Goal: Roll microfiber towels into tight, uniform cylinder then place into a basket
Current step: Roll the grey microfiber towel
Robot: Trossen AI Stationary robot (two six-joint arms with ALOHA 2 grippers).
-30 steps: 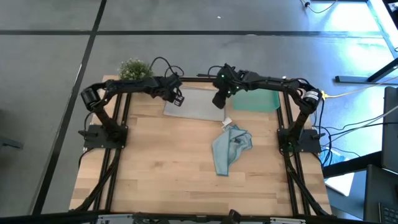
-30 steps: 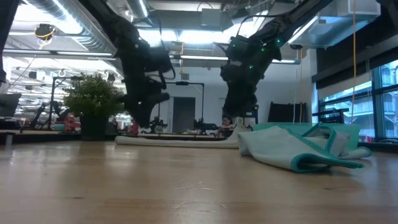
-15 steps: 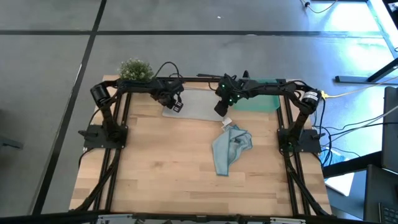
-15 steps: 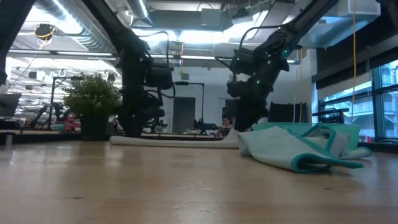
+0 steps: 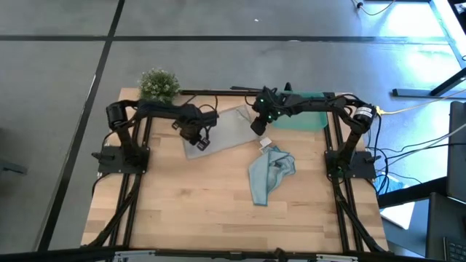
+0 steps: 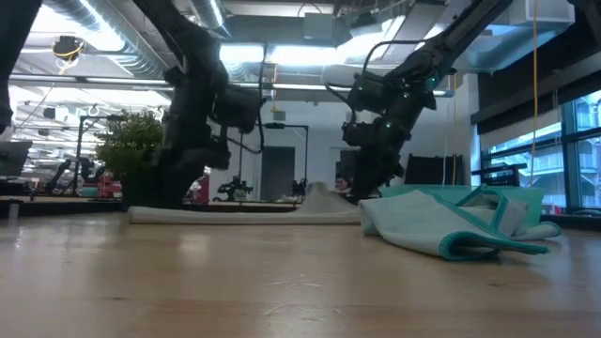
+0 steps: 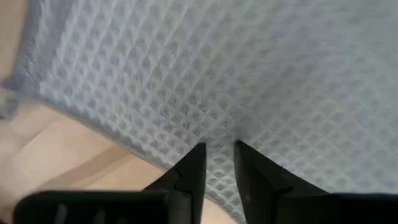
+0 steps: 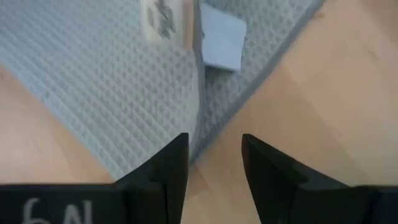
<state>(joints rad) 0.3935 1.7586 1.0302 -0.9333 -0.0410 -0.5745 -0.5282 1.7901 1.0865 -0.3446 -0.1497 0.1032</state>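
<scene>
The pale grey-blue microfiber towel (image 5: pixel 227 125) lies flat and askew on the far half of the table. My left gripper (image 5: pixel 198 140) points down at its near left part and is open. My right gripper (image 5: pixel 259 128) slants down over the towel's right corner, by the white tag (image 8: pixel 163 22). Its fingers (image 8: pixel 214 140) are open and straddle the corner's edge. The light blue towel (image 5: pixel 268 173) lies crumpled right of centre. The teal basket (image 5: pixel 306 118) stands at the far right, under the right arm. My left gripper comes from above, pointing down, and holds its two fingers open at the waffle cloth (image 7: pixel 219 134), close to the towel's near edge. The towel lies on the table around the fingers. One layer or several, I cannot tell. My right gripper: I cannot tell whether its fingers touch the towel's corner (image 8: pixel 200 140).
A small potted plant (image 5: pixel 158 83) stands at the far left corner. The crumpled light blue towel (image 6: pixel 451 225) lies just on the near side of the right gripper. Bare wood (image 5: pixel 189 204) spreads over the near half of the table.
My left gripper has tipped to point down, sunk, and gone toward the table's near left. The grey-blue towel's left part has slid with it. The towel now lies turned about, its right corner still by my right gripper, which has sunk toward that corner.
</scene>
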